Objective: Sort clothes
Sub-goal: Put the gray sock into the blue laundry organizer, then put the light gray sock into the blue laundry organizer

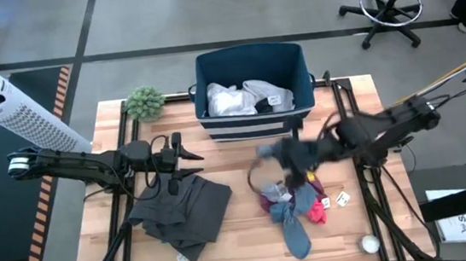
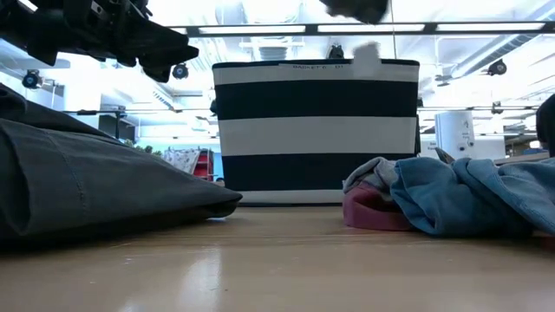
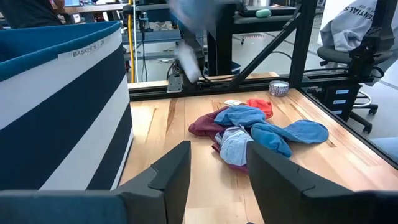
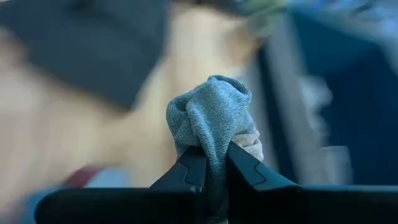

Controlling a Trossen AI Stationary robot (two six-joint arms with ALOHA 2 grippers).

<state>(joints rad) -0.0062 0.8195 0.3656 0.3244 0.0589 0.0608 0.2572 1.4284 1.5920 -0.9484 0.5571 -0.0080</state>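
Closest to the lens, in the right wrist view: a grey sock (image 4: 211, 115) bunched up and pinched between my right gripper (image 4: 211, 163) fingers, closed tight on the fabric. Firm grip, wad sits above the tips.

Left to right on the high view. Left gripper (image 1: 186, 156) hangs above the table at the far edge of the dark grey garment (image 1: 181, 213), holding nothing; the left wrist view shows its fingers (image 3: 171, 168) spread apart with bare wood between them. I'd leave that arm parked. Next, the navy striped bin (image 1: 255, 127) at the table's back, white and grey clothes (image 1: 239, 100) already in it. In front of the bin, right of centre, the pile: turquoise-blue garment (image 1: 298, 223) over a maroon one (image 1: 276, 202), something pink-red (image 1: 317, 215) at its right edge. Right gripper (image 1: 291, 155) is up in the air with the sock, between pile and bin, just short of the bin's front wall.

Step in hand, as I read it: carry the sock into the bin. To do it well I'd stay high enough that the dangling part clears the front rim, go well past the rim to mid-bin, then open fully and pause so the knit drops off the pads instead of clinging. Don't release early; it would land on the table against the bin wall. Watch the bin handle and the frame rails on the way.
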